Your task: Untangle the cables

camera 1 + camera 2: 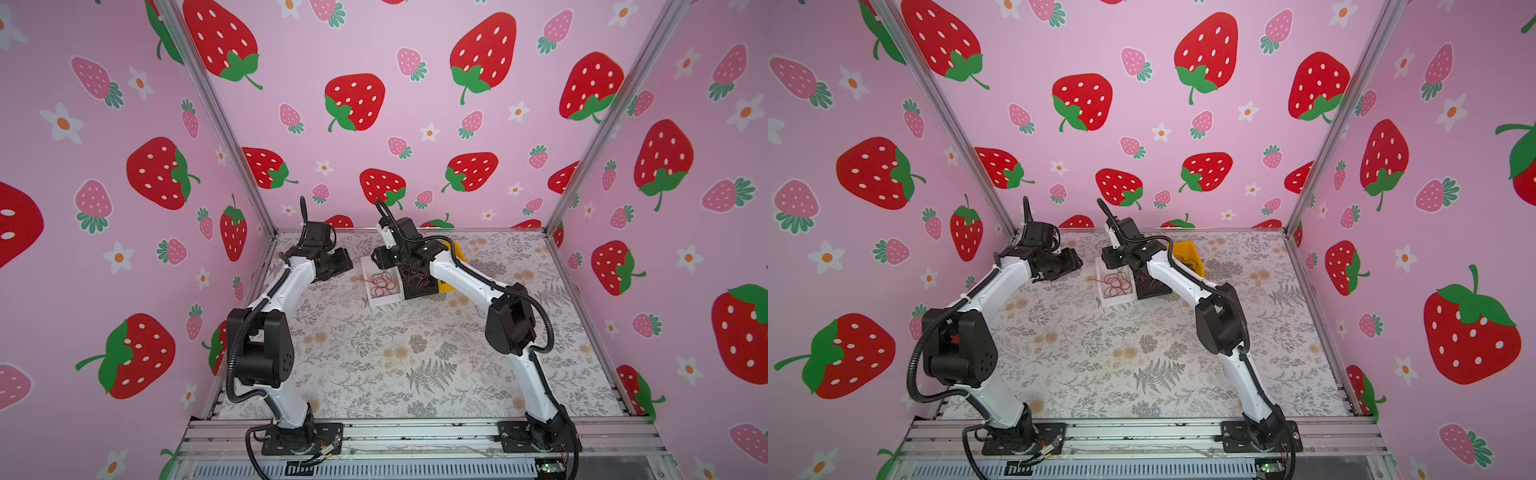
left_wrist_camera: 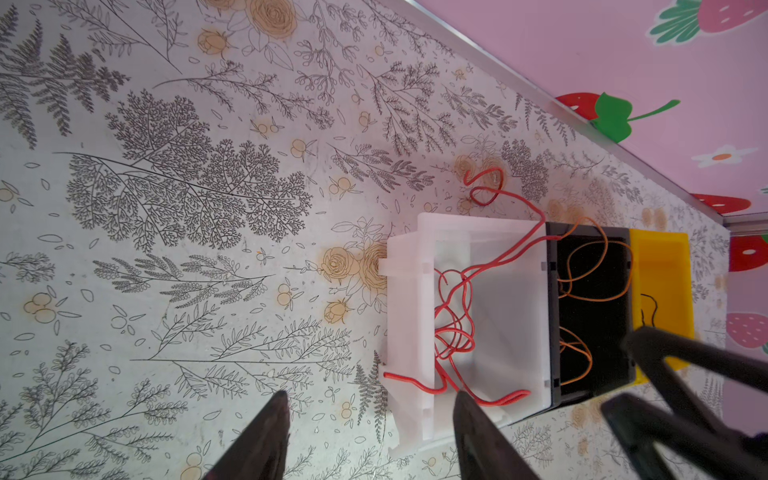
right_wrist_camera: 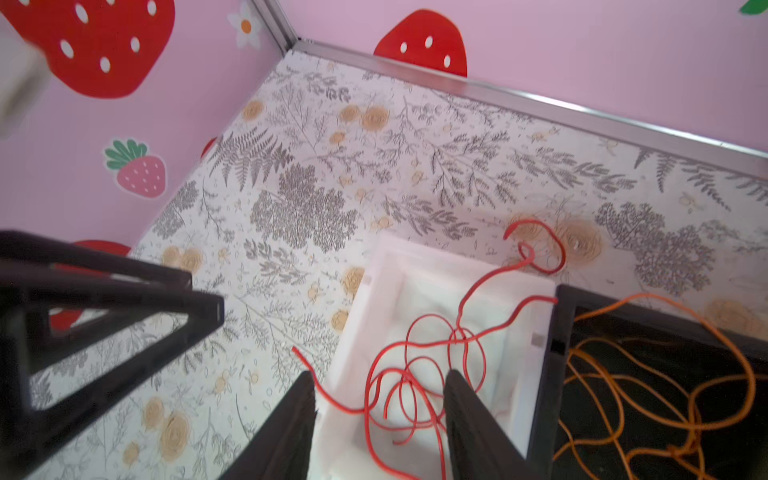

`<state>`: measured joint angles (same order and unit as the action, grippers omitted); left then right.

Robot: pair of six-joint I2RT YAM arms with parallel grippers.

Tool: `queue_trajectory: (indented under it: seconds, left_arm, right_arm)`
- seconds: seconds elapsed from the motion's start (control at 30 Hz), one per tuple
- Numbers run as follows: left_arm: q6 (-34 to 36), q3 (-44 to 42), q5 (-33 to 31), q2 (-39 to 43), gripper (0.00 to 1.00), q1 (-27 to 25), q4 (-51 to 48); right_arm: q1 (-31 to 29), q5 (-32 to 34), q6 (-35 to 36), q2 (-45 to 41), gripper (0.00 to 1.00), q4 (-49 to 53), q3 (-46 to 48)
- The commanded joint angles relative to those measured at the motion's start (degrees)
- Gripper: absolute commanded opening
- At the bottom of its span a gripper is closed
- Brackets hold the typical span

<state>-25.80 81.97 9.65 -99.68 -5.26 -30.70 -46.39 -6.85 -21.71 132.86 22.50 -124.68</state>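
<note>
Cables [image 3: 457, 338] are lying almost sorted by color. My right gripper [image 3: 380, 374] is hanging open over the red ones in the white bin [image 3: 359, 316], left gripper [image 2: 372, 394] open nearby. Next, I think: tucking stray red ends in.

Thin red cables [image 1: 383, 285] lie loosely tangled in a white bin [image 1: 384, 300] near the centre of both top views; curly orange cables [image 1: 417, 279] sit just right, in a black bin [image 1: 419, 294].

I see three pink walls [image 1: 415, 50] printed with strawberries and daisies, joined by aluminium corner posts [image 1: 222, 124]. The desk [image 1: 374, 374] carries a grey-and-tan botanical print.
</note>
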Motion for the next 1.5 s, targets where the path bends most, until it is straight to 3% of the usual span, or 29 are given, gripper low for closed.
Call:
queue_trajectory:
  seconds: [0.0,0.17,0.63,0.8,1.47]
  left_arm:
    - [0.41,-0.83,-0.19,1.59,0.64,-0.1,-0.86]
    - [0.34,-1.12,-0.14,1.59,0.64,-0.1,-1.02]
    - [0.67,-1.73,-0.26,1.59,0.64,-0.1,-1.47]
    - [0.71,-2.34,-0.15,1.33,0.63,-0.07,-1.67]
    - [0.85,-1.91,-0.42,1.07,0.62,-0.1,-2.51]
  right_arm:
    - [0.49,-0.77,-2.66,3.78,0.52,-1.38,-2.16]
    - [1.37,0.85,-5.08,6.91,0.44,-1.7,-3.85]
    - [1.68,1.94,-6.08,10.27,0.43,-7.96,-4.1]
    - [1.9,2.8,-6.26,13.09,0.39,-5.9,-8.04]
    - [2.46,4.56,-7.19,14.18,0.34,-7.2,-7.5]
